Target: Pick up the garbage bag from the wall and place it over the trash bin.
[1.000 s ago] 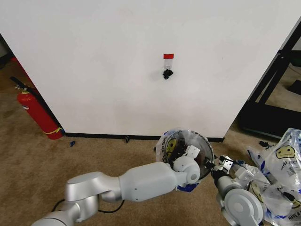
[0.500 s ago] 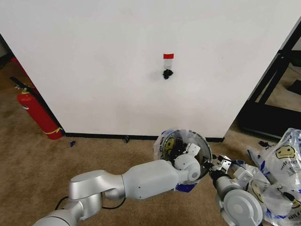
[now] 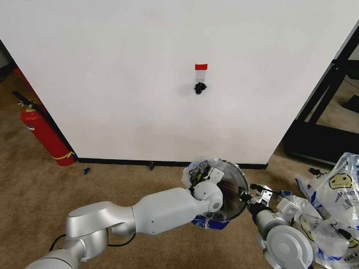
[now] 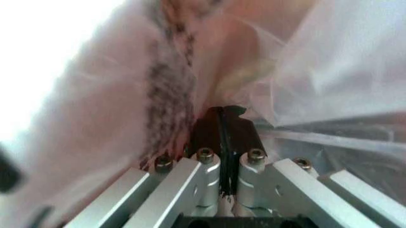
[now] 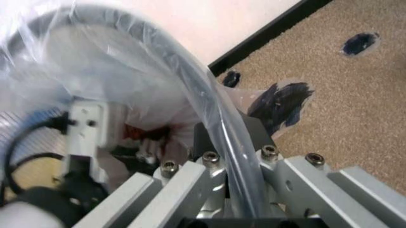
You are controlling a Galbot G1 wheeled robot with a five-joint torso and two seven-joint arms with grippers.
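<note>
Right claw clamps garbage bag point(image 3: 197, 174) film at trash bin point(image 3: 233, 196) rim; left claw is down inside the bin.

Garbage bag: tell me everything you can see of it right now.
The garbage bag is thin clear plastic with dark and blue print, crumpled and draped over the trash bin by the wall. The left gripper is pushed inside it, fingers together with film all around. The right gripper holds the bag-covered rim. A blue patch hangs low at the bin's front.
</note>
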